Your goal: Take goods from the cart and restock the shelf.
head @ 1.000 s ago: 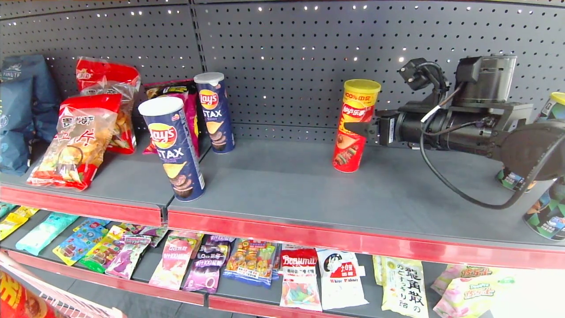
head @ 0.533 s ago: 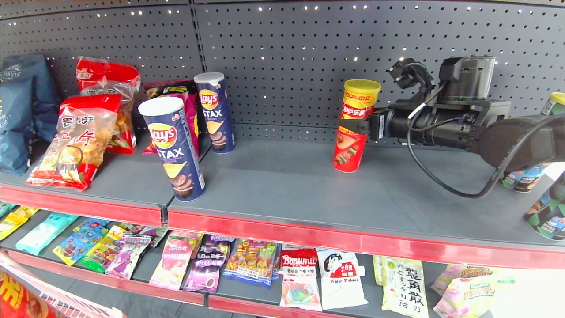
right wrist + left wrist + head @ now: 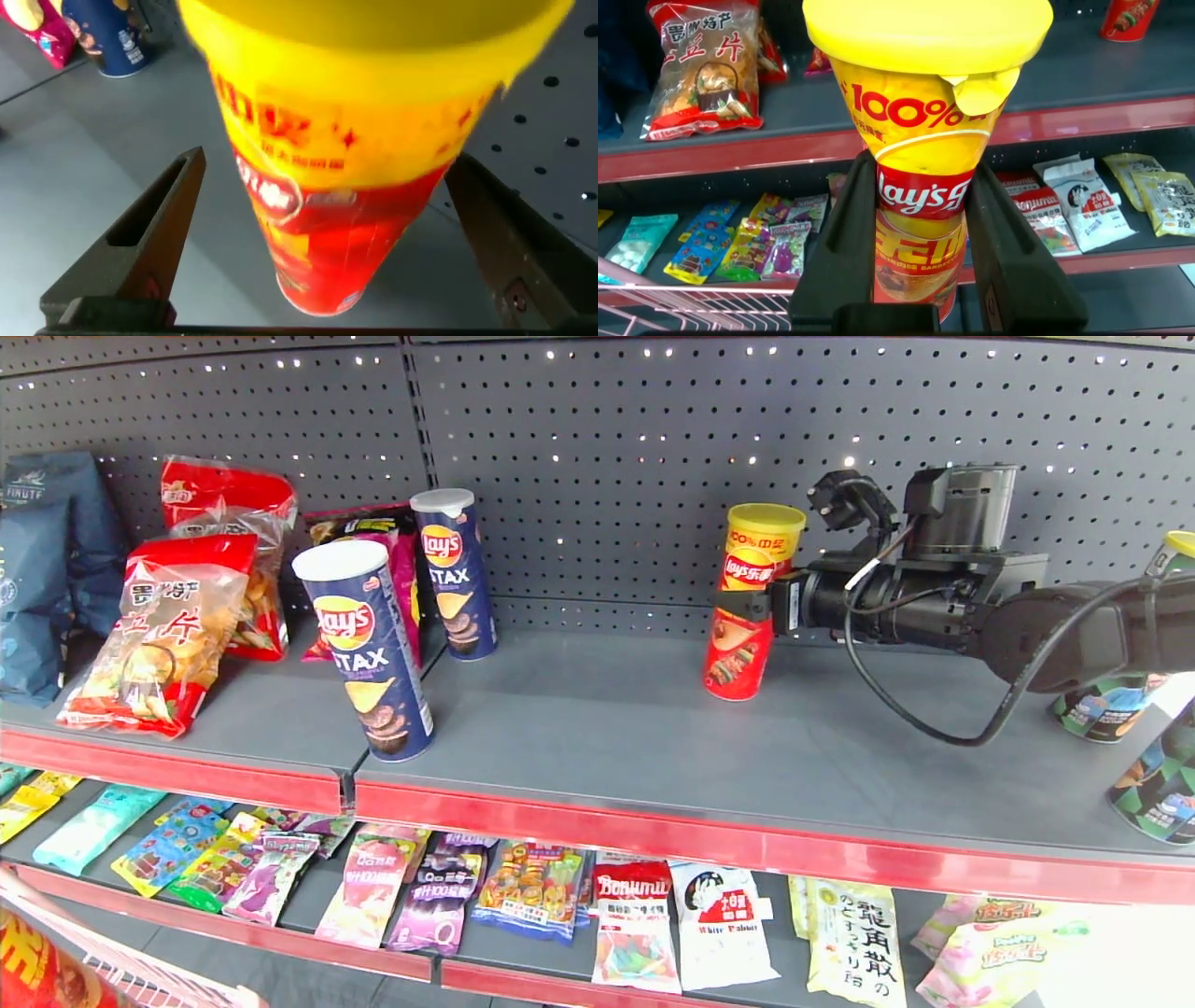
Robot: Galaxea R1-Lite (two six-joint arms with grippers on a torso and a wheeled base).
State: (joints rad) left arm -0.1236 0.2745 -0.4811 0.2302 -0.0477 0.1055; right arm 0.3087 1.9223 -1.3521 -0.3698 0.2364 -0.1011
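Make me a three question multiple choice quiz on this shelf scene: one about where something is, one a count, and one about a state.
1. Where does the red can stand?
A. On the upper shelf, toward its back.
B. On the floor.
C. Lying flat at the shelf's front edge.

2. How many dark blue cans with white lids stand on the upper shelf?
A. One.
B. Two.
C. Four.

3. What state is the left gripper in?
A. Open and empty.
B. Shut on a yellow can.
C. Shut on a red bag.

Answers: 1 A, its base rests upright on the upper board; 2 B, one stands in front and one behind; 3 B, the gripper clamps the can's sides.
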